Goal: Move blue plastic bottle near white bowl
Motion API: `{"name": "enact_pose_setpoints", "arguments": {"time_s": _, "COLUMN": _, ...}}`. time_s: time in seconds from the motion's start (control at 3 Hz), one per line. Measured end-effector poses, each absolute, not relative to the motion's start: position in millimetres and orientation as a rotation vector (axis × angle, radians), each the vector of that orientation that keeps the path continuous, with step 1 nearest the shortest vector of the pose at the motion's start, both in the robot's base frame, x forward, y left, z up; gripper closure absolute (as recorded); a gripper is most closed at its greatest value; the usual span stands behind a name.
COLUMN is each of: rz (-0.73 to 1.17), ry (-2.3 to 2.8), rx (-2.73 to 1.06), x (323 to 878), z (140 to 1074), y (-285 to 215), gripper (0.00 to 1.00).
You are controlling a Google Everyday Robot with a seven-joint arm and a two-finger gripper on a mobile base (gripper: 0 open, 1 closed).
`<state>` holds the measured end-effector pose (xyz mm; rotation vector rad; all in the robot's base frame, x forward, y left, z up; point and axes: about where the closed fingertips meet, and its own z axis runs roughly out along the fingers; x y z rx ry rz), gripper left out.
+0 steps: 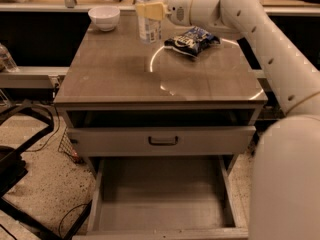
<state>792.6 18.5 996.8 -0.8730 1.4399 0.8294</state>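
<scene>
1. Camera view: the gripper [148, 10] is up at the far end of the table [125, 84], just right of the white bowl [104, 17]. Its pale yellow fingers [142, 10] are clamped around the upper body of the clear plastic bottle [148, 29], closed only as far as the bottle's width allows.
2. The bottle hangs upright in that grip, near the bowl's right side with a gap between them. It is much taller than the bowl, and its top runs off the upper edge of the view. Its base looks raised off the tabletop, with a dim shadow beneath it.
3. The bottle is clear with a pale label; I cannot tell whether it holds any liquid.
4. The bowl sits upright at the table's far left corner, showing its plain white outside.
5. A dark blue snack bag [192, 39] lies flat on the table, further right of the bowl and right of the bottle, not touching the bottle.
6. The white arm [260, 39] reaches in from the right, over the bag, toward the bowl.
7. Below the bowl, under the tabletop, the upper drawer [163, 140] is shut. The bottom drawer [160, 204] is pulled out toward the camera, and only its bare grey floor shows.
</scene>
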Motion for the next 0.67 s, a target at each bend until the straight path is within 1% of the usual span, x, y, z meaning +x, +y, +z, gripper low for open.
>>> {"name": "enact_pose_setpoints", "arguments": {"time_s": 0.33, "rz": 0.769, "ry": 1.49, "rx": -0.752, "x": 845, "z": 1008, "y": 3, "gripper": 1.0}}
{"name": "enact_pose_setpoints", "arguments": {"time_s": 0.67, "rz": 0.682, "ry": 1.514, "rx": -0.547, "x": 894, "z": 1021, "y": -23, "gripper": 1.0}}
